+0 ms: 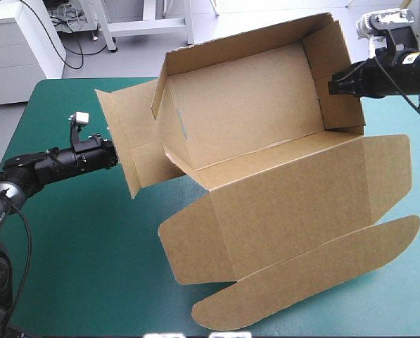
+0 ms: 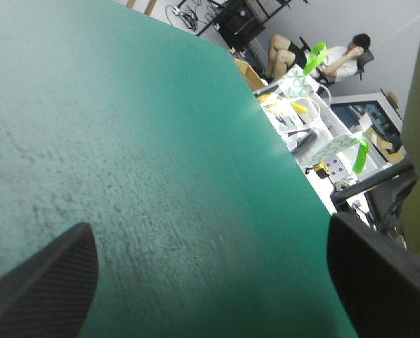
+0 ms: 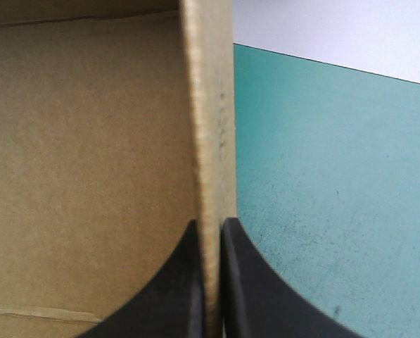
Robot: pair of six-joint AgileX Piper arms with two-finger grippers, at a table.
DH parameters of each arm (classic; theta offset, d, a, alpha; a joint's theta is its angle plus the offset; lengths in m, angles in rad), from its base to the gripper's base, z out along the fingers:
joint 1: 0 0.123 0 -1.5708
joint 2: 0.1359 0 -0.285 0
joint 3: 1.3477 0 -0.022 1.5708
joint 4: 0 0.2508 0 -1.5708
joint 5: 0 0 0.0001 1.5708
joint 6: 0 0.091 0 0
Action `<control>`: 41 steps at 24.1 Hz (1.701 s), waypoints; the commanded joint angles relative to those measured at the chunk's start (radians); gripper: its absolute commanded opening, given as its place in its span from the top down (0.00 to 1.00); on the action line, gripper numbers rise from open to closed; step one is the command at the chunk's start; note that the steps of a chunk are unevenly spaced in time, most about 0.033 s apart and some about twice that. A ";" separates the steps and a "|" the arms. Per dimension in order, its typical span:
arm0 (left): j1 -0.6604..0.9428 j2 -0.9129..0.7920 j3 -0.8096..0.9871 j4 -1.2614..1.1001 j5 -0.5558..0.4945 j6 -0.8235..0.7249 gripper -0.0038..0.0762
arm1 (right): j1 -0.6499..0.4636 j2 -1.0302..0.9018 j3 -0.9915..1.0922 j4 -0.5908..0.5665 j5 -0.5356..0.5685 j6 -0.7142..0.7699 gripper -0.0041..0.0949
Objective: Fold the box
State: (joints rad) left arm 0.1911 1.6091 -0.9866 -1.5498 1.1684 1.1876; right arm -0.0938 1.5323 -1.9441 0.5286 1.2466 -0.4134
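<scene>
The brown box [image 1: 252, 120] is held up above the teal-green cover with its long walls raised and its lid [image 1: 301, 211] hanging down toward the front. My right gripper [image 1: 331, 86] is at the right end wall. In the right wrist view this gripper [image 3: 210, 224] is pinched on the wall's thin edge [image 3: 211, 105], with the box's inside [image 3: 83, 155] to one side. My left gripper [image 1: 117, 156] sits low at the splayed left end flap [image 1: 129, 137]. The left wrist view shows it [image 2: 208, 224] open over bare cover, a sliver of board [image 2: 419, 141] beside one finger.
The lid's rounded tuck flap [image 1: 315, 271] hangs close to the table's front edge, and its side flap [image 1: 389, 172] nears the right edge. Teal-green cover [image 1: 76, 246] shows at the front left, under and ahead of the left arm.
</scene>
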 commanded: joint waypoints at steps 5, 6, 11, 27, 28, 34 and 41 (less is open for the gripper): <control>-0.066 -0.141 -0.093 -0.095 0.132 -0.044 0.16 | 0.015 -0.025 -0.024 -0.014 -0.059 0.004 0.97; -0.067 -0.157 -0.102 -0.095 0.132 -0.048 0.16 | 0.024 -0.024 -0.024 -0.024 -0.070 0.004 0.97; -0.077 -0.221 -0.125 -0.091 0.132 -0.085 0.16 | 0.099 -0.022 -0.024 -0.105 -0.143 0.036 0.97; -0.382 -0.244 -0.473 0.466 -0.339 -0.504 0.19 | 0.445 -0.020 -0.024 -0.633 -0.478 0.390 0.97; -0.411 -0.244 -0.504 0.560 -0.383 -0.580 0.19 | 0.445 -0.020 -0.024 -0.638 -0.485 0.399 0.97; -0.584 -0.227 -0.618 1.076 -0.583 -0.997 0.22 | 0.445 -0.020 -0.024 -0.659 -0.535 0.494 0.97; -0.680 -0.215 -0.611 1.263 -0.779 -1.234 0.38 | 0.445 -0.020 -0.024 -0.649 -0.549 0.526 0.97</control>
State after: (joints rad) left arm -0.4535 1.4243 -1.5681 -0.2906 0.5270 0.0414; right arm 0.3436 1.5495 -1.9423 -0.1539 0.8130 0.0807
